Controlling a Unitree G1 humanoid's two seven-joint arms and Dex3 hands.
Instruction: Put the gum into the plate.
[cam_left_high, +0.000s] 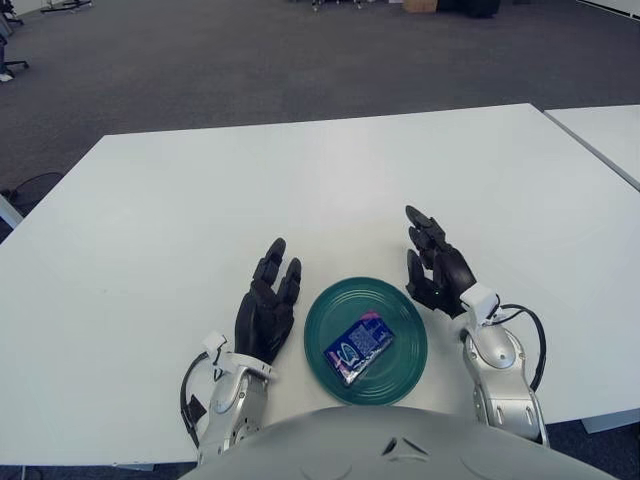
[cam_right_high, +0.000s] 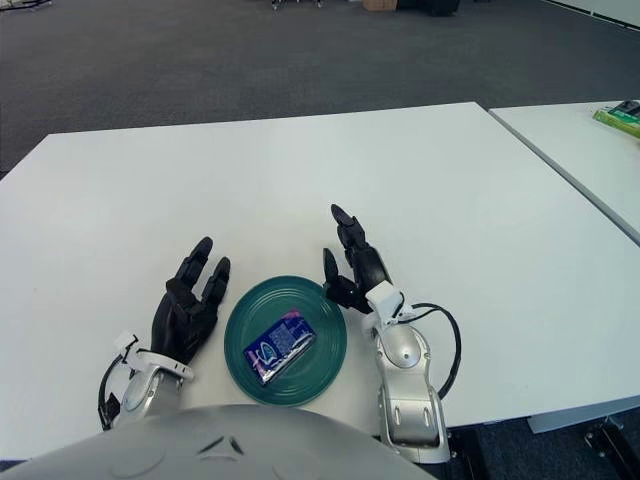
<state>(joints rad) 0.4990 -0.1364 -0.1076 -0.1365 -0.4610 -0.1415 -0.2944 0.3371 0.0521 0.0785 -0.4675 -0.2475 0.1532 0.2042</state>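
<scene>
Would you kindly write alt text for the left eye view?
A gum packet lies in a green plate at the near edge of a white table. An open left hand and open right hand flank the plate.
</scene>
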